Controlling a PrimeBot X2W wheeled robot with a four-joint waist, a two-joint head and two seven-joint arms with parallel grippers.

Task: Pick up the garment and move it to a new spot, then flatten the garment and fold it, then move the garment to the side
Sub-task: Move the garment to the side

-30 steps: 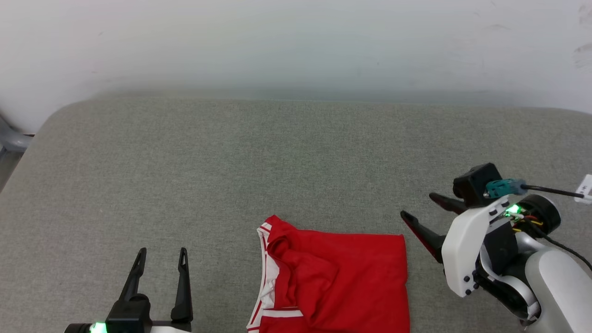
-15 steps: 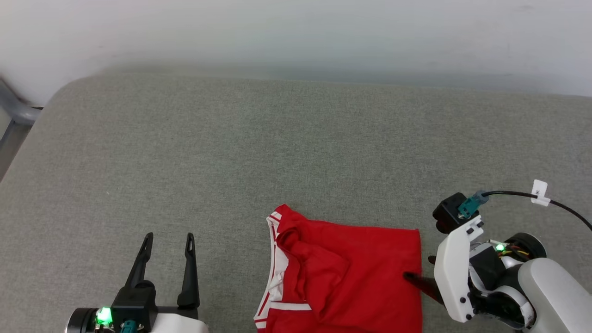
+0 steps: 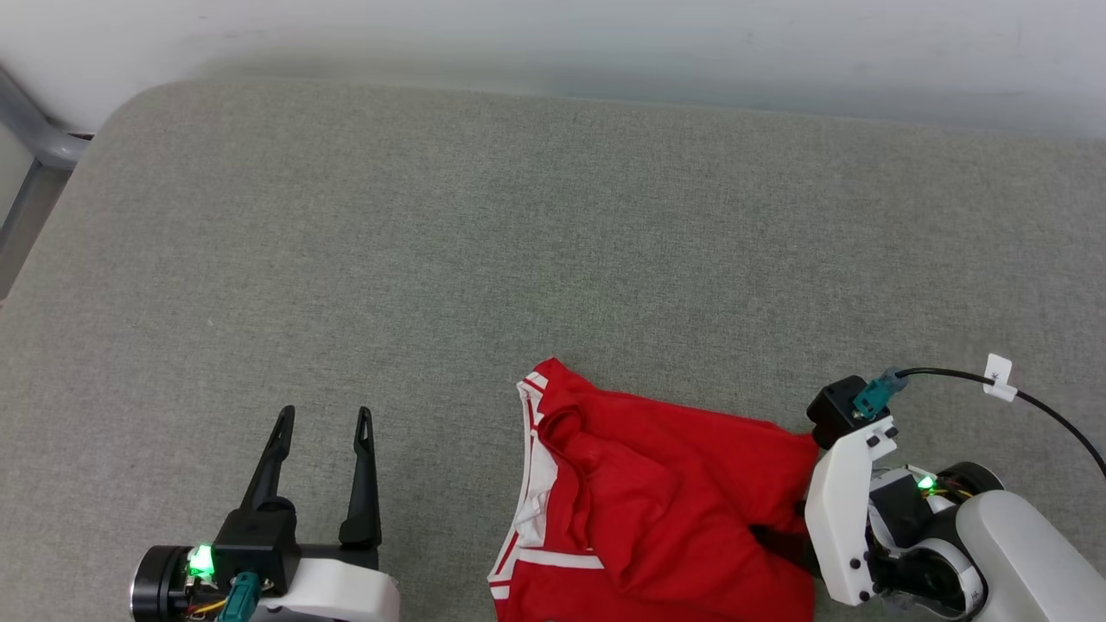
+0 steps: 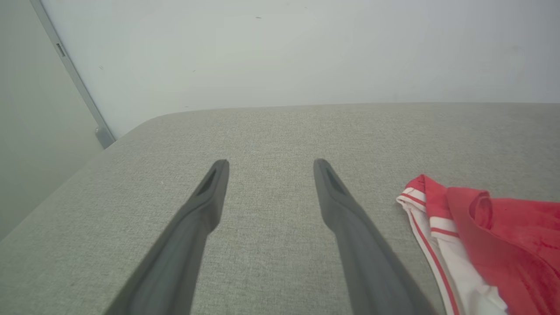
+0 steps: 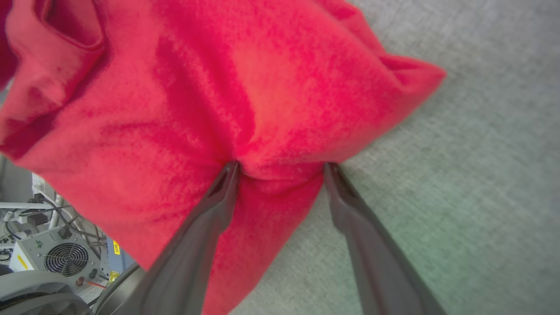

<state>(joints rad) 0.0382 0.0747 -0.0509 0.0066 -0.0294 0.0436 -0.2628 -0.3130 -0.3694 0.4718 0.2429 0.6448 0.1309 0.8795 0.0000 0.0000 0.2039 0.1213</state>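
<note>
Left hand (image 3: 325, 419) rests low at the left, fingers spread and pointing forward; right hand (image 5: 281, 168) angles inward, fingers also spread wide.

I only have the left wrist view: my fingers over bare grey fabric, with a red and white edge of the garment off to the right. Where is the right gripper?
Observer: The right gripper is at the right edge of the garment, with a bunch of red cloth between its open jaws.
Operator: Has it closed on the cloth?
Observer: No. In the right wrist view the jaws stand wide apart, their tips touching the bunched cloth.
Operator: Is the shirt lying flat?
Observer: No. The head view shows it rumpled, with folds across the red middle.
</note>
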